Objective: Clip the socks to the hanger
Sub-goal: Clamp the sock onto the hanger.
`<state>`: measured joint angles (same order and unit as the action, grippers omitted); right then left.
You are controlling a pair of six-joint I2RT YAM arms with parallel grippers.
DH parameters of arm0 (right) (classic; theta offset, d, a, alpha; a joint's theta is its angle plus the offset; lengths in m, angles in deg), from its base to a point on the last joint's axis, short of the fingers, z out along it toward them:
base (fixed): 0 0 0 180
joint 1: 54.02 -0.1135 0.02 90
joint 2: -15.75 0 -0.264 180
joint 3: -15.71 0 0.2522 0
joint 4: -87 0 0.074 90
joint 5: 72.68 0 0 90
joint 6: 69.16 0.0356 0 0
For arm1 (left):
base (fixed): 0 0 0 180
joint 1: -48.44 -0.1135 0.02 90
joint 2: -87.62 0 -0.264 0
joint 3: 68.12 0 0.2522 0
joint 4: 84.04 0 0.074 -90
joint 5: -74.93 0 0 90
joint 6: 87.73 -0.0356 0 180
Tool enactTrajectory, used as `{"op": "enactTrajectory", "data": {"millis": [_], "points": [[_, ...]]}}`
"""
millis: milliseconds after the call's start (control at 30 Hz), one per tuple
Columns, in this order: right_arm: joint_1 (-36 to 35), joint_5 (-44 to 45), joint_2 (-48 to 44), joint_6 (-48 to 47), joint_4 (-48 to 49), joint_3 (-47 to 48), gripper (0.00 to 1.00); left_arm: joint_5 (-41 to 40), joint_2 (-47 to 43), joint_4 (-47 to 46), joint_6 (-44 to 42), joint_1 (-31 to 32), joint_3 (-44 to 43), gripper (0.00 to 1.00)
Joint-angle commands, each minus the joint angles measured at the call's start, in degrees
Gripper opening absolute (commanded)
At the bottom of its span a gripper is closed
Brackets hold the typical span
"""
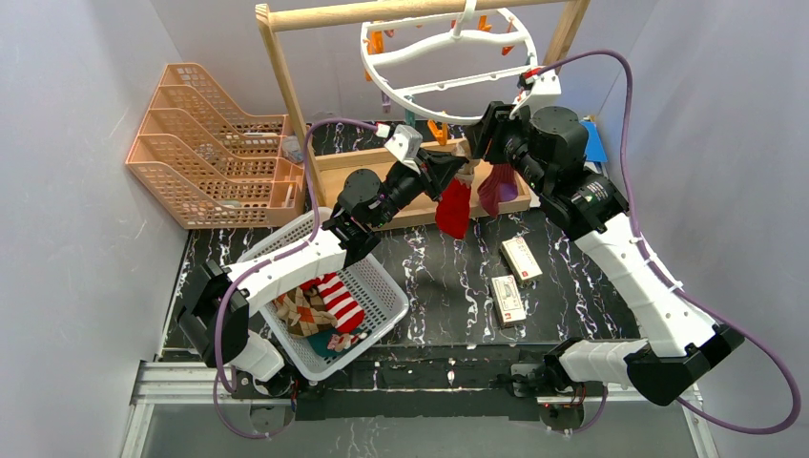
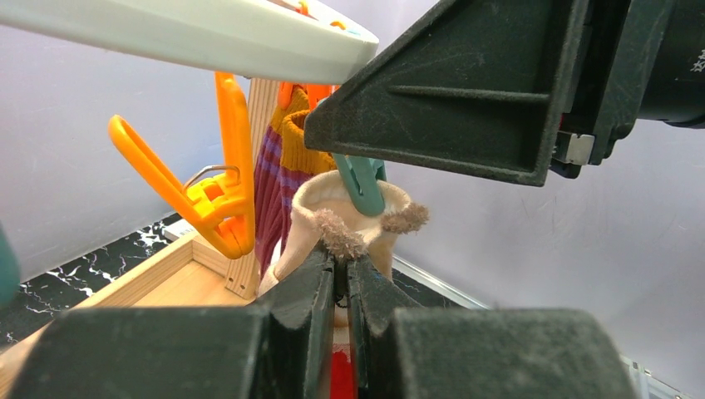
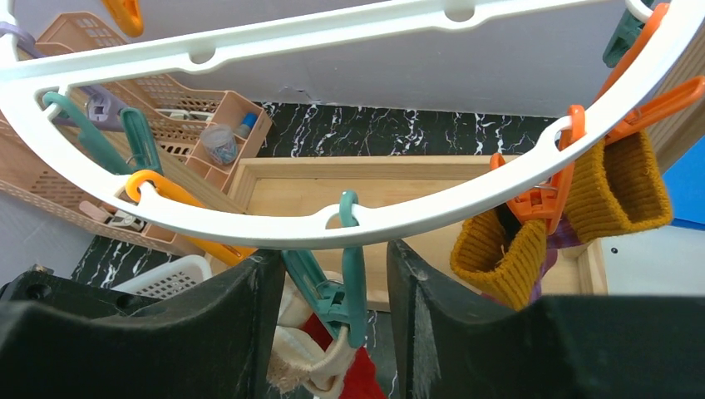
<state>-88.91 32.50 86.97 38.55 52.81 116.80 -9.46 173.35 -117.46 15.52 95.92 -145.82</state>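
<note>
1. So, top view first: the hanger (image 1: pixel 448 59) hangs from the wooden rack (image 1: pixel 286 105) at the back of the counter (image 1: pixel 448 277). Both arms reach up under it. The left tool (image 1: pixel 450 177) has a red sock (image 1: pixel 455 208) dangling from it, and the right tool (image 1: pixel 483 134) sits just beside it, under the ring. A maroon sock (image 1: pixel 496 188) hangs from the ring close by. The white basket (image 1: pixel 382 286) near the left arm holds an argyle sock (image 1: pixel 305 310) and a red-and-white striped sock (image 1: pixel 341 301). There are also peach trays (image 1: pixel 205 143) on the left and two small boxes (image 1: pixel 521 260) on the right.

2. Left wrist view: the left tool (image 2: pixel 341 278) is pressed together, pinching the red sock (image 2: pixel 339 378) by its fuzzy cream cuff. A teal clip (image 2: pixel 362 183) reaches down to the cuff's rim, though I can't tell if it's biting yet. An open orange clip (image 2: pixel 208 195) hangs to the left, and the maroon sock (image 2: pixel 278 179) with its orange cuff is right behind.

3. Right wrist view: the right tool (image 3: pixel 337 320) is spread, with the teal clip (image 3: pixel 342 287) hanging between its fingers (image 3: pixel 249 324). The hanger (image 3: pixel 399 218) runs right across the frame. The cream cuff of the red sock (image 3: pixel 309 359) sits at the clip's bottom tip. The maroon sock (image 3: pixel 499 253) is already held by an orange clip (image 3: pixel 544 198) on the right.
</note>
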Motion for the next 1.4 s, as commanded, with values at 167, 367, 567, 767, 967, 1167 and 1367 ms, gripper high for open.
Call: {"op": "enactTrajectory", "data": {"millis": [167, 367, 567, 767, 967, 1167, 1367], "points": [[0.2, -0.3, -1.0, -0.7, 3.4, 1.9, 0.45, 0.5, -0.5, -2.4, -0.3, 0.2, -1.8, 0.00], [0.2, -0.3, -1.2, -0.7, 3.6, 1.6, 0.40, 0.5, -0.5, -2.4, -0.3, 0.2, -1.9, 0.00], [0.2, -0.6, -0.8, -1.4, 4.0, 1.3, 0.01, 0.3, -1.1, -2.4, -0.3, 0.3, -2.1, 0.00], [0.2, 0.3, -1.5, -2.3, 5.9, -0.9, 0.01, -0.6, -3.4, -2.3, -0.7, 0.3, -1.3, 0.00], [0.3, 0.0, -1.6, -2.3, 6.6, -1.9, 0.01, -1.0, -3.8, -2.4, -0.1, 0.3, -2.1, 0.00], [0.2, -0.3, -1.8, -2.1, 6.8, -2.3, 0.01, -0.6, -3.4, -2.4, 0.7, 0.3, -2.9, 0.00], [0.3, -0.7, -2.1, -1.0, 6.4, -2.8, 0.01, -0.3, -2.8, -2.4, 0.8, 0.3, -2.9, 0.00]]}}
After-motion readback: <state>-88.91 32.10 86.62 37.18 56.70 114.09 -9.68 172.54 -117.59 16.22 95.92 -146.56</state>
